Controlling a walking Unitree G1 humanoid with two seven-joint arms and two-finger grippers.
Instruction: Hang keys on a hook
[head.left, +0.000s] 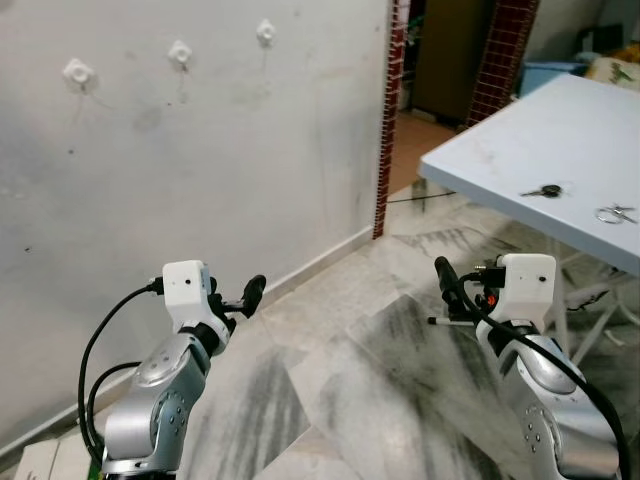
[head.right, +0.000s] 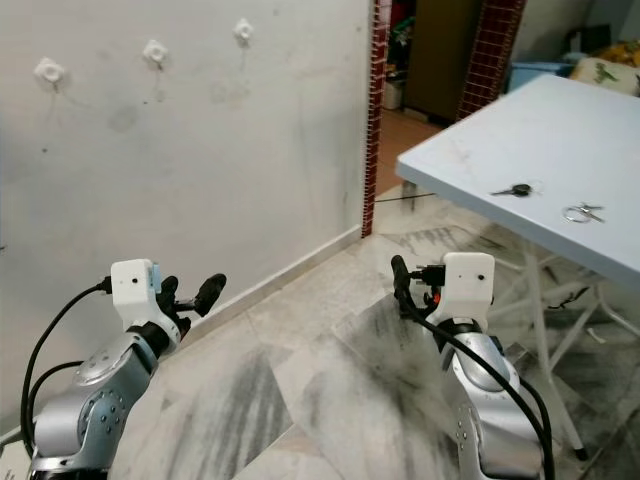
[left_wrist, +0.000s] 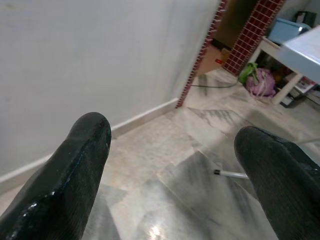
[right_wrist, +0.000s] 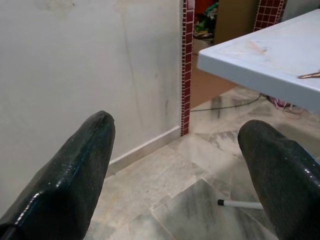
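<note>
- Our left gripper (left_wrist: 170, 165) hangs at about table height over the marble floor (head.left: 350, 400), its fingers spread wide with nothing between them.
- Our right gripper (right_wrist: 175, 170) is just as wide apart and bare, held near the table's edge.
- On the pale blue table (head.left: 540, 140) to our right lie a dark-headed key (head.left: 541, 190) and, just beside it, a key ring (head.left: 615, 213).
- Three white hooks (head.left: 180, 53) sit high on the wall to our left, well apart from the keys.

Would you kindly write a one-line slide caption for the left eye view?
Both open grippers, left and right, held over the marble floor; keys lie on the table, three hooks on the wall.
</note>
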